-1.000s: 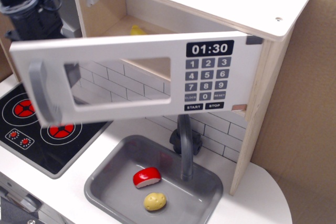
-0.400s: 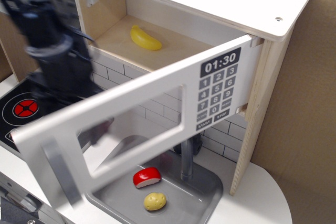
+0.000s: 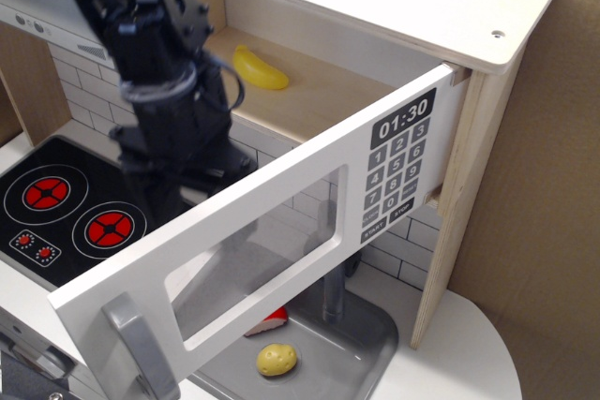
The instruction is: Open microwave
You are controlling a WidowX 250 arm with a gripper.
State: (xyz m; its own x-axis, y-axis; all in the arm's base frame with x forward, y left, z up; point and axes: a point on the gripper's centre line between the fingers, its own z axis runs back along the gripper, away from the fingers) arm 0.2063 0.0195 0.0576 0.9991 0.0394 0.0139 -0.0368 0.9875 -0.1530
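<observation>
While the microwave [image 3: 394,72] sits above the bench [image 3: 469,344], its door [image 3: 281,231] hangs swung wide toward the camera, handle [image 3: 141,348] at the near lower left. A banana [image 3: 260,68] lies inside. Behind the door stands the hand [image 3: 173,170]; I cannot tell whether its fingers are apart or together.
</observation>
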